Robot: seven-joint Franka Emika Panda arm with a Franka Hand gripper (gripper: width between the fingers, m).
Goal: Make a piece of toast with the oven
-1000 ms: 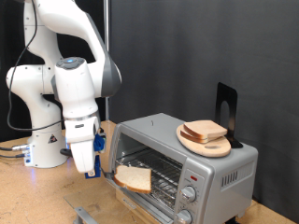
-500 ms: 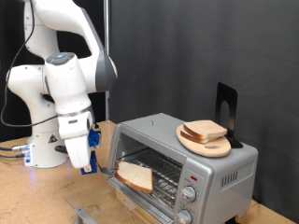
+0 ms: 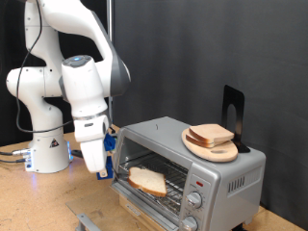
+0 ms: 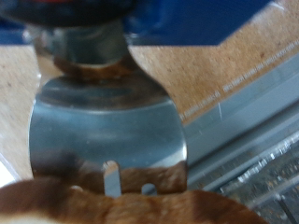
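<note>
The silver toaster oven (image 3: 227,173) stands at the exterior view's right with its glass door (image 3: 123,193) folded down. A slice of pale bread with a brown crust (image 3: 147,180) lies inside the oven's opening on the wire rack. My gripper (image 3: 103,160), with blue fingers, is just left of the opening and is shut on the handle of a metal spatula (image 4: 103,121). In the wrist view the spatula's blade reaches under the bread (image 4: 121,201), whose crust fills the near edge. The oven's door edge (image 4: 250,126) runs beside the blade.
A round wooden plate (image 3: 223,152) with more bread slices (image 3: 210,134) sits on top of the oven, with a black stand (image 3: 232,108) behind it. The oven's knobs (image 3: 194,202) are at its front right. The wooden table (image 3: 38,202) lies in front of the arm's base.
My gripper has moved right toward the oven's opening. The bread slice has gone further in onto the rack.
</note>
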